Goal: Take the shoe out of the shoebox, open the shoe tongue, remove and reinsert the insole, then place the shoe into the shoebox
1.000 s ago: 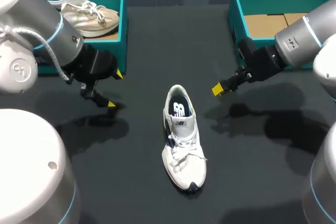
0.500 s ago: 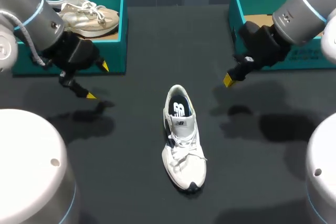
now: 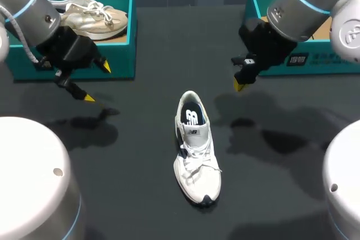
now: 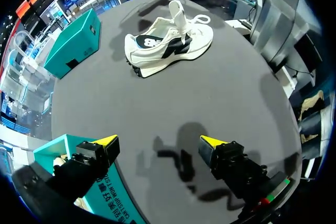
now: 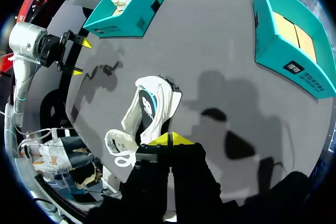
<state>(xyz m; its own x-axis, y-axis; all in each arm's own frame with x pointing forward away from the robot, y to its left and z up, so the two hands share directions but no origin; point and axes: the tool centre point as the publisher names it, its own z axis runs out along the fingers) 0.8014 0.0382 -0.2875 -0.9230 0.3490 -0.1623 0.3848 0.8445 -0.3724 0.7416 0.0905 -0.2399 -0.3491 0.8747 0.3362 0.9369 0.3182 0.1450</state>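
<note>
The white shoe (image 3: 197,153) is judged light and soft-sided, best gripped at the firmer heel collar (image 3: 190,95). The left gripper (image 3: 97,82) is spread empty; the right gripper (image 3: 239,85) is closed on nothing.

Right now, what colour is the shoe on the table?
White shoe, black side mark; left wrist view.

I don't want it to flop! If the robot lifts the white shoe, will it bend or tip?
It is probably fairly stiff: the white shoe holds its shape though nothing is inside. It sits flat on its sole on the table, so a push likely slides it rather than tips it. Its laces look loose and would probably dangle.
</note>
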